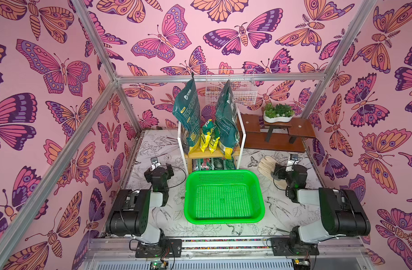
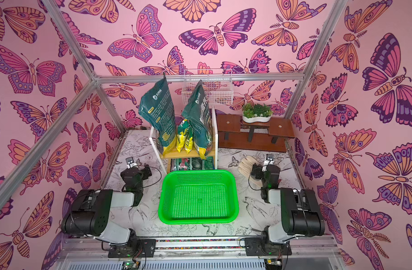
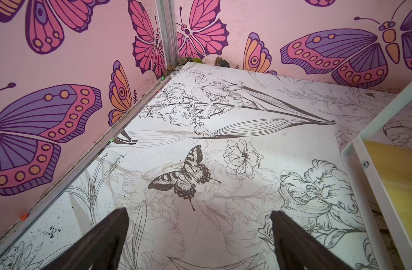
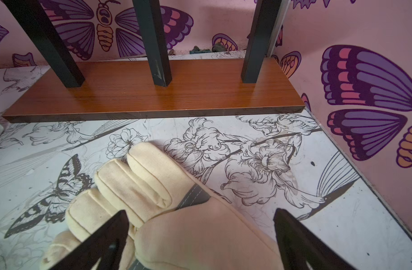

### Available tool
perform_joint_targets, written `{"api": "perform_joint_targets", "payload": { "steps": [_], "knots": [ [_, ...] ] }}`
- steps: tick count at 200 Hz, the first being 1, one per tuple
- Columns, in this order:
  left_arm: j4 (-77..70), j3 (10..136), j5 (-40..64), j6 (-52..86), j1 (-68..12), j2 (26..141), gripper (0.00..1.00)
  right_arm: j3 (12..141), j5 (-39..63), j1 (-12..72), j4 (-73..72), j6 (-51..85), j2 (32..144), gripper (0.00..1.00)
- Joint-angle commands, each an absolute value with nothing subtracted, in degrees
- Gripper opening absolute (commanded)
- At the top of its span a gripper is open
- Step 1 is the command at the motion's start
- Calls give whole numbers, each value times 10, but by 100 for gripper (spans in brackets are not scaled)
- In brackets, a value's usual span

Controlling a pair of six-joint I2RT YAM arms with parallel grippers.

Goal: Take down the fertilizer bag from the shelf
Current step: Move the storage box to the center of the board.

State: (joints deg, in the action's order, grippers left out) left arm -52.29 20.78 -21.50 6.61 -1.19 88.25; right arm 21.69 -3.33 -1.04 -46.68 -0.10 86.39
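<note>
top view: fertilizer bag (image 1: 188, 112) on shelf (image 1: 243, 145) | right wrist: glove (image 4: 153, 177) below released right pincer (image 4: 200, 211) | left pincer (image 3: 198, 210) released

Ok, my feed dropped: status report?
Left gripper open, empty. Right gripper open over glove. Fertilizer bags standing on shelf, untouched. Green basket in front.

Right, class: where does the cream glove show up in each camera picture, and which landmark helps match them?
Both top views: the glove lies right of the green basket.
Right wrist: the glove fills the near ground under the open right claw.
Left wrist: not in it.
Shared landmark: the brown stand, just beyond the glove.
</note>
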Motion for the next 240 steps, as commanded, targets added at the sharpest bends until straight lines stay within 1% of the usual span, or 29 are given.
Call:
{"api": "perform_joint_targets", "payload": {
  "steps": [1,164,221,240],
  "knots": [
    [-532,208,-223,63,-16,889,100,228,-28,-13,-461,-6,860,99],
    [-532,208,-223,63,-16,888,100,227,-29,-13,-461,-6,859,99],
    [-531,208,-219,64,-12,888,100,226,-15,-20,-462,-1,858,99],
    [-506,212,-255,70,-21,866,100,233,-16,-20,-449,-1,837,99]
  ]
}}
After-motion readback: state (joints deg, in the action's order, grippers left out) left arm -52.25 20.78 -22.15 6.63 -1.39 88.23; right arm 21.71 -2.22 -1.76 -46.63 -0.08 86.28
